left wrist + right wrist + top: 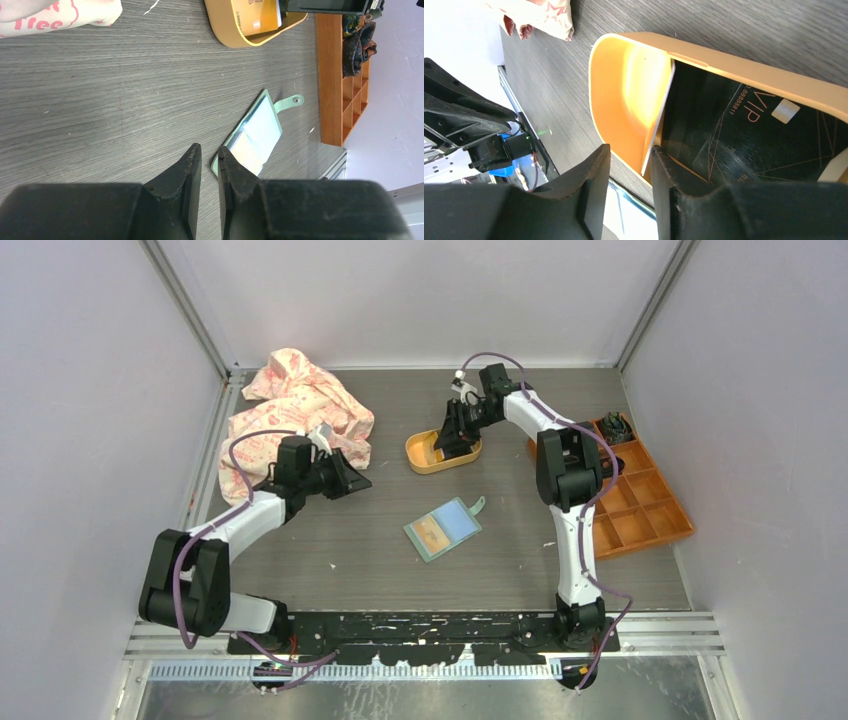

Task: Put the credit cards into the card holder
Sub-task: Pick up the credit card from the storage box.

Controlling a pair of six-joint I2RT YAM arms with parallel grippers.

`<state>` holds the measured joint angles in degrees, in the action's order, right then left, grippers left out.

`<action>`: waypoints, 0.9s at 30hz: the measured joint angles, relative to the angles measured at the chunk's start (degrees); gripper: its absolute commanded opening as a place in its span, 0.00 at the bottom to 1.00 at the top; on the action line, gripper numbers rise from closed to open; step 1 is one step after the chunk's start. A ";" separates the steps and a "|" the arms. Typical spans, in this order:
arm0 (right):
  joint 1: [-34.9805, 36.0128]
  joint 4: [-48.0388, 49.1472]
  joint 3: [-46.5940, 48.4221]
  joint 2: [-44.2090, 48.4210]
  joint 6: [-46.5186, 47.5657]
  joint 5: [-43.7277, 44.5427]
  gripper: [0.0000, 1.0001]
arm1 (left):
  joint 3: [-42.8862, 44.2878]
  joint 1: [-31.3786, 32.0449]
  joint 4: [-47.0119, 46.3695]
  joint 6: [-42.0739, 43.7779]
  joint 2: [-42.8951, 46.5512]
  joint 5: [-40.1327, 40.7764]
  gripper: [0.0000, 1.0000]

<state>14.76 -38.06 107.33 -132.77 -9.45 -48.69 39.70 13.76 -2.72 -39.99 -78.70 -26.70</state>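
The grey worktop (330, 550) filled my overhead view, with both arms bolted at its near edge. The left arm (250, 520) was bent sharply at the elbow and reached up and inward. Its wrist was over bare worktop just beside the crumpled pink-and-white cloth (290, 405) at the far left. The right arm (565, 475) rose from its base, folded at the elbow and stretched left across the far side, with its wrist tipped down into the tray. The orange compartment box (645, 505) sat at the right edge. The yellow-orange oval tray (418, 454) lay at the far centre. The card holder (443, 528) lay open and flat mid-worktop, well apart from both arms, with its snap tab pointing toward the box.

In the tray a black card (734, 130) with gold lines and "VIP" lettering lay beside a yellow-orange card that stood tilted — one edge was lifted off the tray floor. That lifted edge ended in the gap of the right fingers (599, 162), close against one of them. The gap was narrow yet wider than the card, so I saw no clamp on it. The left fingers (192, 162) pointed toward the holder with only a slim gap — nothing was between them.
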 measured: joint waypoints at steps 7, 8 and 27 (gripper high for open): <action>0.00 0.46 0.07 -0.09 -0.20 -0.96 0.48 | -0.02 0.00 0.02 0.00 0.13 0.07 0.20; 0.02 0.48 0.17 -0.24 -0.22 -0.98 0.48 | -0.02 0.00 0.02 0.00 0.13 0.09 0.20; 2.08 -0.31 4.24 -2.67 3.32 11.56 0.57 | 0.59 0.13 -3.37 -0.72 -5.11 -1.36 0.29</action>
<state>16.84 -38.37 111.57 -135.44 -6.13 -37.12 40.29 13.89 -6.09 -40.71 -83.81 -28.05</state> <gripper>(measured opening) 0.568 0.255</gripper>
